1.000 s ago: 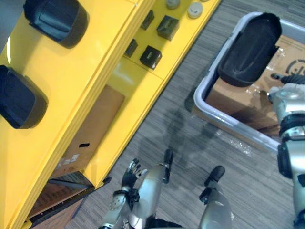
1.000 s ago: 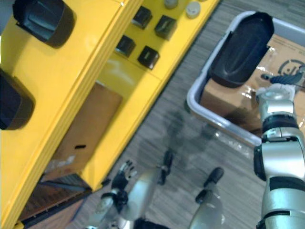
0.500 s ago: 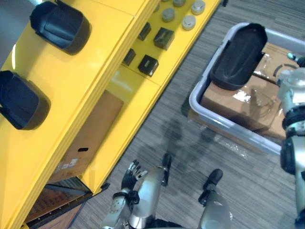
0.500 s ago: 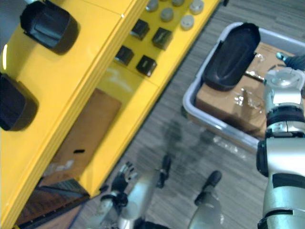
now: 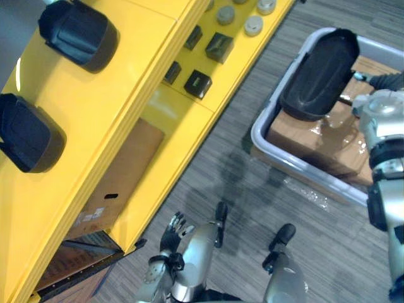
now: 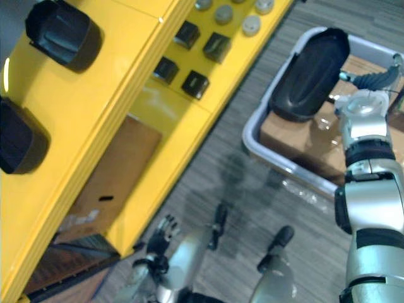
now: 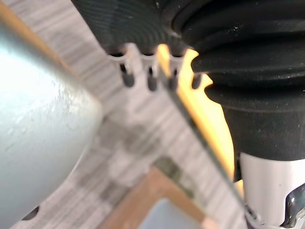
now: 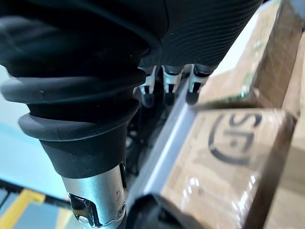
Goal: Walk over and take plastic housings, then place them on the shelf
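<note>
Head camera first: grey bin [image 5: 297, 165] on the floor, wrapped cardboard boxes [image 5: 315, 136] inside it, and a black plastic housing [image 5: 319, 72] lying on those boxes, propped against the bin's wall. The right hand [image 6: 371, 79] is over the bin, stretched across the boxes toward the housing and ending just beside its edge; I cannot tell if it touches. Half a second ago that hand hung farther back, so it has closed in. The housing sits in the bin exactly as before; the small shift of the whole scene is the camera's own.

Left of the bin stands the yellow shelf [image 5: 120, 95]. Its top board carries one stored housing [image 5: 77, 33] and a second stored housing [image 5: 28, 134]. Its lower board, nearer the bin, holds small black blocks [image 5: 197, 83] and grey round caps [image 5: 254, 25]. The left hand [image 5: 172, 235] is well away from the bin, low by the shelf's foot, with its fingers [image 5: 180, 222] spread and empty, unchanged.

Left wrist view: the same fingers run in a straight row with nothing in them, and striped floor and the shelf's yellow edge lie past them.

Right wrist view: the right hand's fingers [image 8: 167, 90] are straight, side by side and relaxed, pinching nothing. They hang above the bin's grey rim, with a wrapped box just inside it.
</note>
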Controlling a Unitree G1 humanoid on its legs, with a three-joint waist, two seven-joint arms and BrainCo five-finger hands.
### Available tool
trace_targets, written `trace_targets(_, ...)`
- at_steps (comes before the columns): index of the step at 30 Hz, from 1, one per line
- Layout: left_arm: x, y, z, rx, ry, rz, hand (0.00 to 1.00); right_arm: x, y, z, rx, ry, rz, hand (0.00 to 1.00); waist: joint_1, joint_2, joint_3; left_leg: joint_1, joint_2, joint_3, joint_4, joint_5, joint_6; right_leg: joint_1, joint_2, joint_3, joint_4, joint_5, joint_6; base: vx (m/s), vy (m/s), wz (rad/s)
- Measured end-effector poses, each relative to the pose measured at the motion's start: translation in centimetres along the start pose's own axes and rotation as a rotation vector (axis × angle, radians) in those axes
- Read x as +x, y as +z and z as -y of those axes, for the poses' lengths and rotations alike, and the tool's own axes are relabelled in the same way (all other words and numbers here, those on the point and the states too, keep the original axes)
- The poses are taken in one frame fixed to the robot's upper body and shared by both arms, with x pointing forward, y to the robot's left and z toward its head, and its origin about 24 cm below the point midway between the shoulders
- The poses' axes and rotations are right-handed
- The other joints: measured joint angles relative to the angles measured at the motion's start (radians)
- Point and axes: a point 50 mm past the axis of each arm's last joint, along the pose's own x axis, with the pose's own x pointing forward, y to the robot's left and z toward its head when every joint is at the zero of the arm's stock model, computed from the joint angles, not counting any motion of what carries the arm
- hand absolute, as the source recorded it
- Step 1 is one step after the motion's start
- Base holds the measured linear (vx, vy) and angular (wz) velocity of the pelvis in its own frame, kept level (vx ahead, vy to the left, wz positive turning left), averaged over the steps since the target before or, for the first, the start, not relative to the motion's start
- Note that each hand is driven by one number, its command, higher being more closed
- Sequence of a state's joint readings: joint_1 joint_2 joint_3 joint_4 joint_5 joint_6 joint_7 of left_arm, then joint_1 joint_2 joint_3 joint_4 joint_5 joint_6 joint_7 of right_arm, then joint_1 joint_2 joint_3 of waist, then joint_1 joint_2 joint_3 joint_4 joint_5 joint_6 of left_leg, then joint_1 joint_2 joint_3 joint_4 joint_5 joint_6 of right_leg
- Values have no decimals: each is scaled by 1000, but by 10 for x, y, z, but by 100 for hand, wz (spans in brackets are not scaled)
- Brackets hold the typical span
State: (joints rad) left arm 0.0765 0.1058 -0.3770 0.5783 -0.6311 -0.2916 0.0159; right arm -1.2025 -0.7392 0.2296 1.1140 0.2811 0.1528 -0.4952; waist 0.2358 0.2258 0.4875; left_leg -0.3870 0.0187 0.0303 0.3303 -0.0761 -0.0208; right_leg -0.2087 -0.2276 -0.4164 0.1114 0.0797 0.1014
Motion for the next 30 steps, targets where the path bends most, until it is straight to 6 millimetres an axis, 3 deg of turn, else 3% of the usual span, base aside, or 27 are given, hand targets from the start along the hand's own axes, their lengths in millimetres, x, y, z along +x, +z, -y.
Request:
trace_targets(12,1,1,0,-20,1,-2,0,-1,-20,-5,-94,68,-116,0,24,6,-4,-46,-6,-28,32,-1,0,-39,-16,-29,61,-32,-2,-12,16,7)
trace_targets(14,2,0,3,-8,-13,-10,0,-2,-33,-3,-127,72,-186,0,30,12,-8,-57,-6,-28,40,-1,0,-52,-17,-28,71,-34,-4,0,0,0)
trace_targets(18,4,-3,5,4,-19,-30,0,0,-34,4,-139,56,-200,0,38,33,-23,-80,-4,-31,65,-10,2,-74,-21,-29,97,-51,-9,-25,15,1)
trace_targets(19,5,-4,6,12,-24,-38,0,1,-35,5,-144,53,-205,100,43,38,-27,-81,-4,-31,68,-12,2,-79,-24,-29,106,-56,-9,-35,19,1)
trace_targets(21,6,-6,10,27,-36,-52,0,3,-35,13,-152,33,-206,100,59,55,-39,-106,0,-36,98,-26,-1,-99,-25,-29,124,-68,-13,-40,21,-1)
trace_targets(30,11,-9,16,56,-61,-73,0,14,-39,51,-265,-24,-179,100,90,80,-58,-158,0,-47,134,-44,-2,-149,-34,-39,170,-88,-6,14,1,1)
